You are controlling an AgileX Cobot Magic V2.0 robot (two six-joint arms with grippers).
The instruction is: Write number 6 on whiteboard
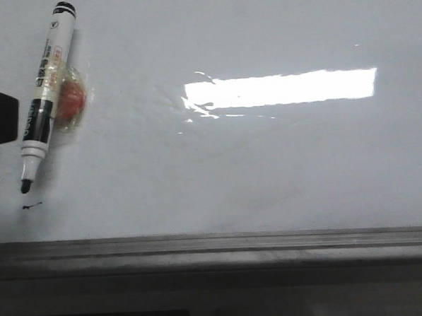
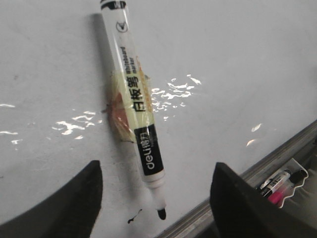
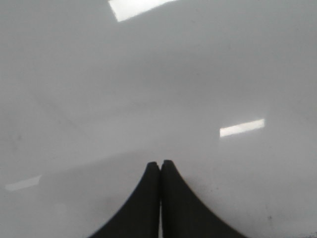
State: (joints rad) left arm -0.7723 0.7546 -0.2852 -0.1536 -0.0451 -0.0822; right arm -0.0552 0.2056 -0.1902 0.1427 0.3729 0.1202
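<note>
Nearest you the grey frame edge (image 1: 215, 244), then the whiteboard (image 1: 268, 169) bearing no 6 yet, only a smudge (image 1: 31, 206); the uncapped marker (image 1: 46, 92) lies at its left, your left gripper (image 2: 156, 198) wide open and empty astride it, the right gripper (image 3: 160, 198) closed on nothing: you judge grasping comes next.

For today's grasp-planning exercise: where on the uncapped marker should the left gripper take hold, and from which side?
Grip the marker on its barrel, mid-length, clear of the exposed tip. Come straight down with the open left gripper, jaws across the barrel: it lies flat on the whiteboard.
</note>
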